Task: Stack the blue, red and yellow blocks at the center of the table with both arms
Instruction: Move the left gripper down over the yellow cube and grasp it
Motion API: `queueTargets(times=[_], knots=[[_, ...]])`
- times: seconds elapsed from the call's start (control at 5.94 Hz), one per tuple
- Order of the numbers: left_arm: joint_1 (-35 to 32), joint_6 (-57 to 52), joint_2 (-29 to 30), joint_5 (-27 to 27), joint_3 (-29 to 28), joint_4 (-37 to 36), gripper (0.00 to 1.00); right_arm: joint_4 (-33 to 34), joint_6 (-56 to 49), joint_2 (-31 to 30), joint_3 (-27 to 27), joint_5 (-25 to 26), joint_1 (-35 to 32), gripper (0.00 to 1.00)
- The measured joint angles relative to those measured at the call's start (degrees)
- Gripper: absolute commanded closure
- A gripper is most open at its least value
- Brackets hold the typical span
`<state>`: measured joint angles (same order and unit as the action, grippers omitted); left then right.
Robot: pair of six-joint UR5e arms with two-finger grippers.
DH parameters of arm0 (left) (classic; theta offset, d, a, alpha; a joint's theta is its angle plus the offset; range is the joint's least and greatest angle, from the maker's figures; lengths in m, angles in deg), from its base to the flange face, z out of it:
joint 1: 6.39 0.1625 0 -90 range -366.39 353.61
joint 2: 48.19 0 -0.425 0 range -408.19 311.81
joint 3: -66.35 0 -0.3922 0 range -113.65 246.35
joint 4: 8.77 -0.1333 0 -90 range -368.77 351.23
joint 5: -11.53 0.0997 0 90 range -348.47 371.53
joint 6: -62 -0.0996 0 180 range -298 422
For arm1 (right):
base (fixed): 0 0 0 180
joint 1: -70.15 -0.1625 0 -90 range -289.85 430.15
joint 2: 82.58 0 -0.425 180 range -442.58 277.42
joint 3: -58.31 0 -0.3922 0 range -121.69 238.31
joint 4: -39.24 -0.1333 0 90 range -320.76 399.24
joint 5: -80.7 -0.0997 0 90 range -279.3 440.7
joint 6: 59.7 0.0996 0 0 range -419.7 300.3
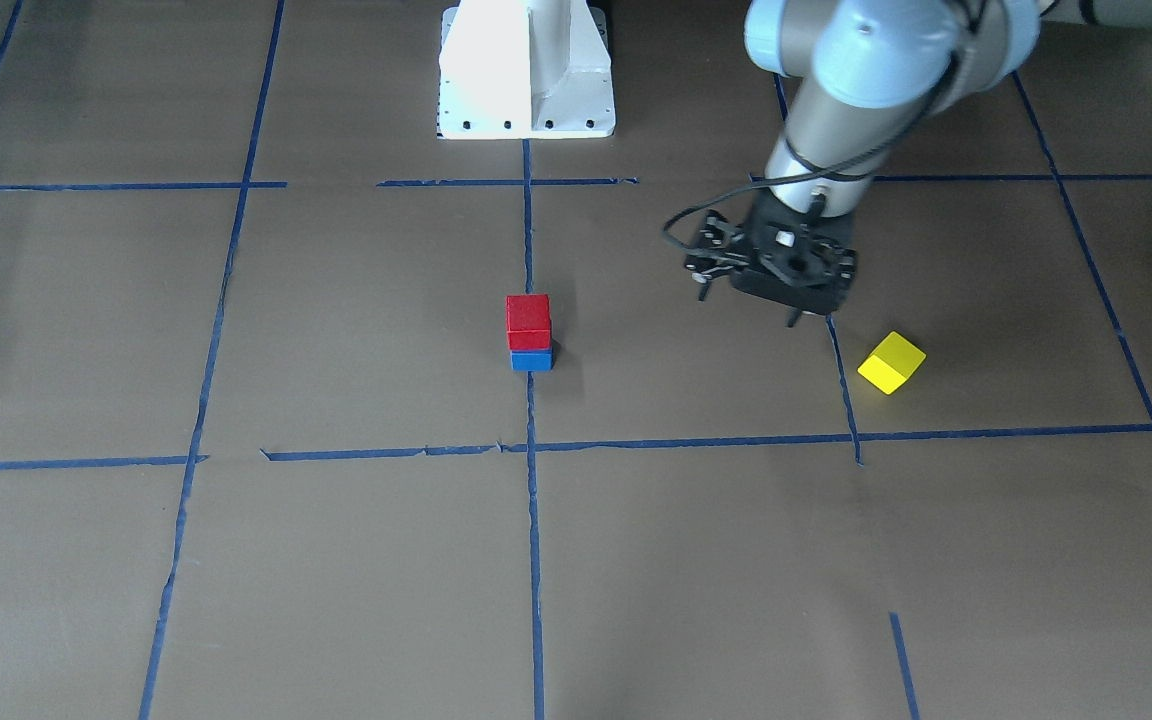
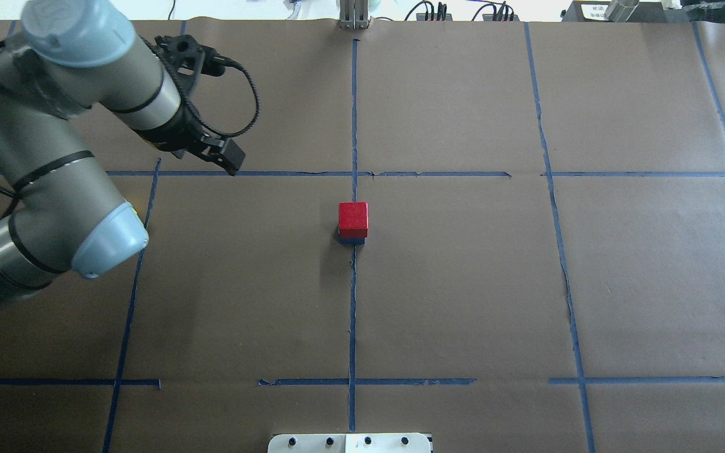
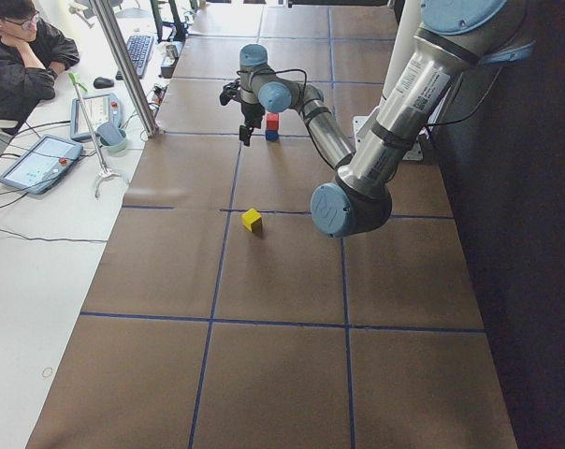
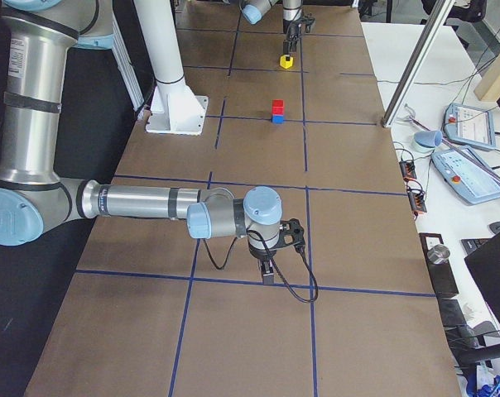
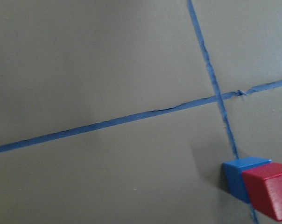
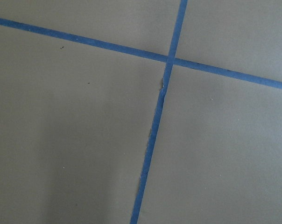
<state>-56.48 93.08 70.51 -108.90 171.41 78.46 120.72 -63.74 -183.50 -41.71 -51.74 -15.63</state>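
A red block (image 1: 528, 320) sits on a blue block (image 1: 532, 360) at the table's centre; the stack also shows in the overhead view (image 2: 353, 218) and at the lower right of the left wrist view (image 5: 269, 189). A yellow block (image 1: 891, 362) lies alone on the table, turned at an angle, on the robot's left side. My left gripper (image 1: 747, 310) hovers open and empty between the stack and the yellow block, closer to the yellow one. My right gripper (image 4: 268, 273) shows only in the exterior right view, low over the table far from the blocks; I cannot tell whether it is open or shut.
Blue tape lines (image 1: 532, 520) grid the brown paper table. The white robot base (image 1: 526, 70) stands at the table's robot side. An operator (image 3: 21, 56) sits beside a side bench with tablets (image 3: 39, 161). In the overhead view the left arm's elbow (image 2: 107, 242) covers the yellow block's spot.
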Motion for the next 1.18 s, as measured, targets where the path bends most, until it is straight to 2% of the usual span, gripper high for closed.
queueTargets(times=[0.34, 0.51, 0.84, 1.18], knots=[[-7.63, -16.99, -9.26, -2.78, -0.71, 2.07, 0.00, 0.05, 0.00, -0.10, 0.13, -1.02, 0.00, 0.00], [-9.26, -21.33, -12.07, -3.41, -2.26, 4.41, 0.00, 0.02, -0.03, -0.17, 0.14, -1.74, 0.00, 0.00], [-8.92, -17.19, -14.32, -3.63, -7.46, 15.34, 0.00, 0.00, -0.04, -0.29, 0.03, -2.09, -0.03, 0.00], [-2.90, -7.43, -15.52, -2.88, -9.77, 24.07, 0.00, 0.00, -0.08, -0.33, 0.00, -2.11, -0.06, 0.00]])
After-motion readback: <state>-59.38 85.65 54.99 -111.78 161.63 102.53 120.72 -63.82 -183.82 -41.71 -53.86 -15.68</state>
